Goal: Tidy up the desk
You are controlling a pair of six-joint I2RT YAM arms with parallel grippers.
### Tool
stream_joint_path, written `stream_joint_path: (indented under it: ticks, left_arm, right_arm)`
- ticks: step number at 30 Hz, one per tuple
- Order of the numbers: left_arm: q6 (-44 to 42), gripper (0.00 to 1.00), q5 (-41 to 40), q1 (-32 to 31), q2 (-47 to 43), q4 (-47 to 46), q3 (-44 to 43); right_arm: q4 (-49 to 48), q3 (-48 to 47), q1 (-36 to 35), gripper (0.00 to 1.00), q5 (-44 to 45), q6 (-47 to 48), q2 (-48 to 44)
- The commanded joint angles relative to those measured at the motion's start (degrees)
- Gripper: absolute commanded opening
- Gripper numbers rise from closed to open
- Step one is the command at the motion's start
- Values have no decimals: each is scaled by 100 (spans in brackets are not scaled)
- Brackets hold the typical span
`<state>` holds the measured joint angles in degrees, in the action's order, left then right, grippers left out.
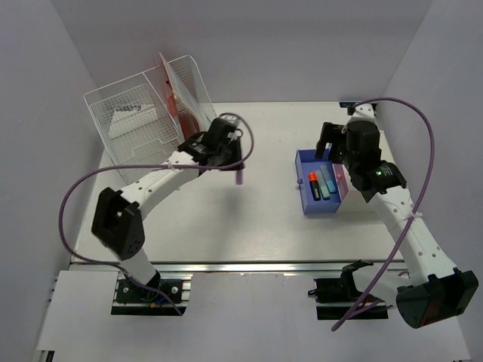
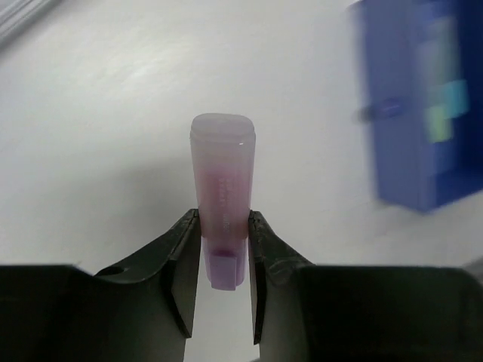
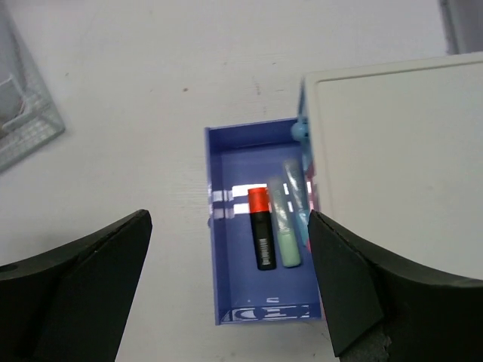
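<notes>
**A:** How far along is it?

**B:** The tabletop (image 1: 226, 226) carries the wire-mesh organizer (image 1: 136, 124) at its far left corner. The white drawer box (image 3: 392, 151) is on the right, with its blue drawer (image 3: 226, 173) standing open.

**A:** What's filed already?

**B:** An orange-capped marker (image 3: 261, 237) and a pale green one (image 3: 287, 226) lie side by side in the drawer. Another is in plain view beside them.

**A:** And what's left?

**B:** One item, I'd judge: the purple highlighter (image 2: 221, 181). The left fingers (image 2: 195, 226) pinch it above the middle of the tabletop, well apart from the drawer. The right fingers (image 3: 113, 264) hang spread over the drawer, holding nothing. After that, the drawer probably needs closing.
</notes>
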<state>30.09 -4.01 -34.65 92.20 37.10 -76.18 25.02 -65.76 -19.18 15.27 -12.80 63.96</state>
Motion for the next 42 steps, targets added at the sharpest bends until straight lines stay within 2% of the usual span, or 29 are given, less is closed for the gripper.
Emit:
stream_joint_path:
  ticks: [1,2,6,10,13,16,17,18,20,21,22,23,25,29,32,36,37,38,41,42]
  left_arm:
    - [-284,0,839,-418,874,-940,-949]
    - [-258,0,1058,-593,1104,-1046,-1230]
    - [-231,0,1034,-999,2247,-1432,-3002]
    - [224,0,1516,-1105,3258,-1793,-4085]
    - [462,0,1719,-1236,3786,-2224,-4500]
    - [515,5,1536,-1421,4130,-2383,-4703]
    - [533,15,1509,-1482,4209,-2479,-4808]
    - [551,21,1474,-1518,4279,-2471,-4879]
    - [560,27,1386,-1544,4490,-2384,-5133]
    - [629,42,1342,-1553,4525,-2235,-5178]
    - [604,52,1298,-1544,4517,-2208,-5187]
    - [578,69,1271,-1544,4491,-2172,-5144]
    - [481,96,1289,-1544,4394,-2163,-5091]
    - [288,98,1210,-1544,3877,-2014,-4863]
    - [165,98,1061,-1501,3481,-1961,-4354]
    - [68,98,1209,-1246,2611,-2084,-3125]
    - [50,98,1227,-1124,2488,-2119,-2591]
    - [-28,94,1271,-1062,2391,-2198,-2342]
    - [-415,83,1228,-991,2223,-2216,-1734]
    - [-564,69,1227,-991,2301,-2216,-1664]
  right_arm:
    - [-277,-26,300,89,626,-433,-190]
    - [-330,10,344,89,783,-460,-244]
    - [-392,-42,573,89,1065,-566,-393]
    - [-401,-113,818,89,1356,-654,-472]
    - [-436,-52,942,89,1426,-672,-473]
    - [-480,-34,1257,89,1357,-654,-359]
    - [-445,-42,1328,89,1234,-671,-315]
    - [-445,-69,1399,89,1163,-680,-280]
    - [-436,-113,1618,89,1049,-671,-157]
    - [-445,-156,1715,89,988,-645,-78]
    - [-445,-209,1846,89,926,-558,-34]
    - [-410,-270,1978,89,856,-531,28]
    - [-418,-411,2285,89,672,-312,186]
    - [-533,-543,2620,89,145,241,485]
    - [-463,-718,3007,89,-408,348,801]
    - [-445,-825,3534,89,-1428,576,1258]
    - [-454,-842,3770,89,-1717,577,1328]
    - [-462,-868,3877,88,-2199,577,1416]
    - [-410,-895,4080,84,-2668,542,1768]
    - [-392,-886,4089,84,-2687,524,1899]
